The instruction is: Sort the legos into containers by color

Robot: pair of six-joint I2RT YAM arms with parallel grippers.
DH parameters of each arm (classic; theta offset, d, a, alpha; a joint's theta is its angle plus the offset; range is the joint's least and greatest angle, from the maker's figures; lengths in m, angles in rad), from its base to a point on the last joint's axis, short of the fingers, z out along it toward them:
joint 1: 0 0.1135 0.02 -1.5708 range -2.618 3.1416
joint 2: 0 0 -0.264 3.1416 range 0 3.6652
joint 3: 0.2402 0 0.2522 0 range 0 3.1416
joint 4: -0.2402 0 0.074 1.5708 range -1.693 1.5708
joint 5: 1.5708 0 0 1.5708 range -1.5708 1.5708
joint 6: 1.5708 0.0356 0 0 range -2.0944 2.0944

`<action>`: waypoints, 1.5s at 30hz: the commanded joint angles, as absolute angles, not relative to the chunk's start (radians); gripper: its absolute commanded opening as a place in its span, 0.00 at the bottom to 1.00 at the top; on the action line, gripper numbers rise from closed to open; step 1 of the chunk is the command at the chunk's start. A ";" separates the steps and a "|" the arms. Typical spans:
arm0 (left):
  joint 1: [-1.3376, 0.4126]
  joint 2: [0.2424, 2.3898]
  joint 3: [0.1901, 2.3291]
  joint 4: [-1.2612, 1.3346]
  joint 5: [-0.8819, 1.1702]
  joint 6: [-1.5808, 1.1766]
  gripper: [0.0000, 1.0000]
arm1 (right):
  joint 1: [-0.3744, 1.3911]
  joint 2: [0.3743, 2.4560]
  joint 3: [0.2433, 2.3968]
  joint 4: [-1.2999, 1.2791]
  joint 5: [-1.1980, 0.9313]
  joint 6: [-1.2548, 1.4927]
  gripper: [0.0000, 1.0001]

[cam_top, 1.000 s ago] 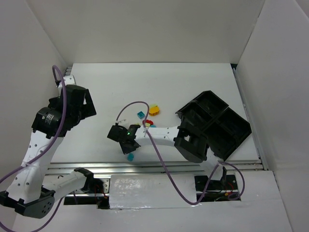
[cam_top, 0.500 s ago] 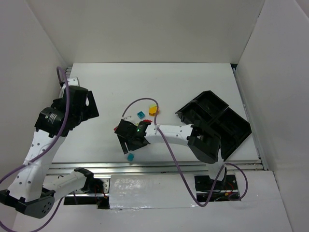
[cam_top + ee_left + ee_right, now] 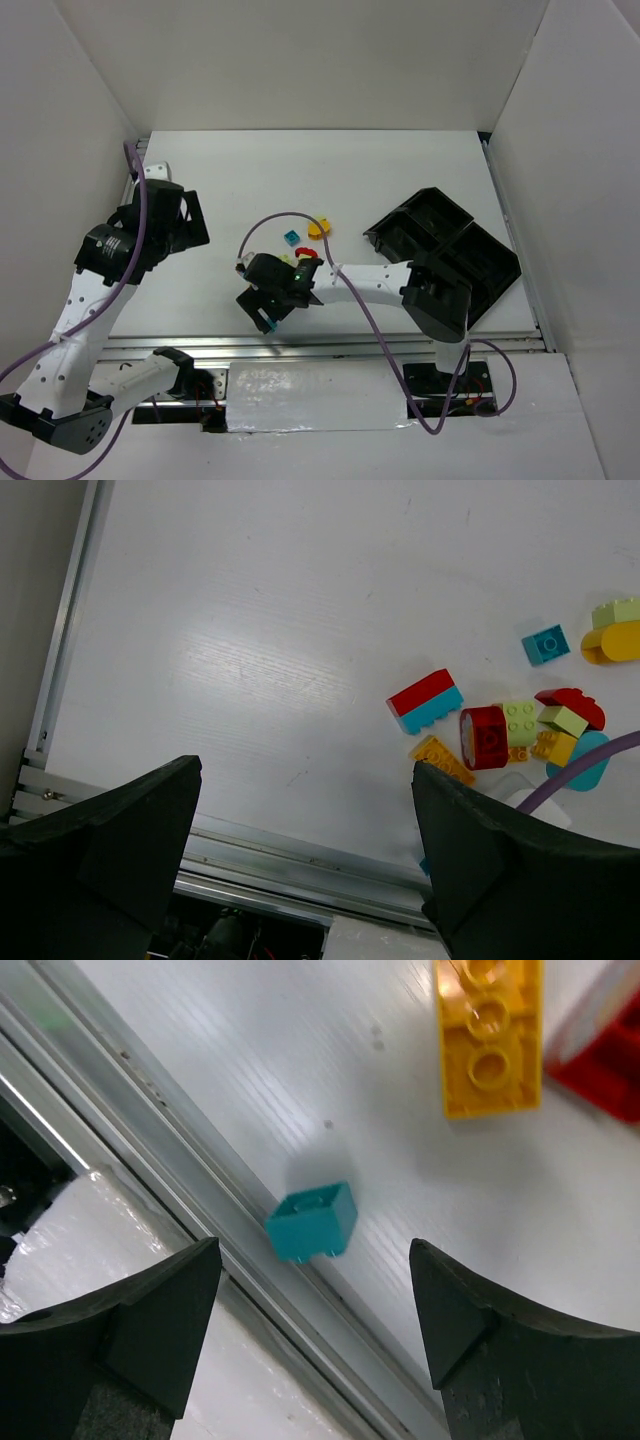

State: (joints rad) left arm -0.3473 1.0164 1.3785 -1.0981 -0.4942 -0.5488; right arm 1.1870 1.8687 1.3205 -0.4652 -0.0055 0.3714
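A small cyan-blue lego (image 3: 312, 1222) lies alone by the table's front rail, and only a sliver of that cyan-blue lego (image 3: 266, 320) shows from above. My right gripper (image 3: 313, 1250) hangs open directly over it, one finger on each side, not touching; from above the right gripper (image 3: 263, 310) covers most of it. Other legos lie in a loose cluster: a red-and-cyan brick (image 3: 427, 700), a yellow brick (image 3: 440, 760), a red round piece (image 3: 487, 737), a cyan square (image 3: 546, 644). My left gripper (image 3: 305, 770) is open and empty, held high at the table's left (image 3: 192, 220). The black tray of containers (image 3: 432, 192) sits tilted at the right.
A metal rail (image 3: 190, 1175) runs along the table's front edge just beside the lone cyan lego. A purple cable (image 3: 275, 216) loops over the lego cluster. White walls close in on the left, back and right. My right arm's elbow (image 3: 437, 300) overlaps the tray's near corner.
My right gripper was shut a second ago and now stands open; it has swung toward the front edge, over the lone cyan lego. The left arm drifted slightly down and right.
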 commanded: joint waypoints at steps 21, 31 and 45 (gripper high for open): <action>-0.341 0.985 1.339 -1.063 -0.492 -0.537 0.99 | 1.195 1.988 1.391 -0.439 -0.077 0.163 0.67; -0.342 0.989 1.328 -1.058 -0.491 -0.540 0.99 | 1.195 1.983 1.388 -0.442 -0.041 0.175 0.07; -0.341 1.005 1.315 -1.037 -0.448 -0.546 1.00 | 0.812 1.606 1.341 -0.613 0.167 0.423 0.00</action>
State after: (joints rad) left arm -0.3473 1.0000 1.3170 -1.0725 -0.4732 -0.5495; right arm 0.8890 1.7084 1.3533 -0.5262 0.0681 0.3611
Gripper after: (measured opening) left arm 0.994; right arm 0.441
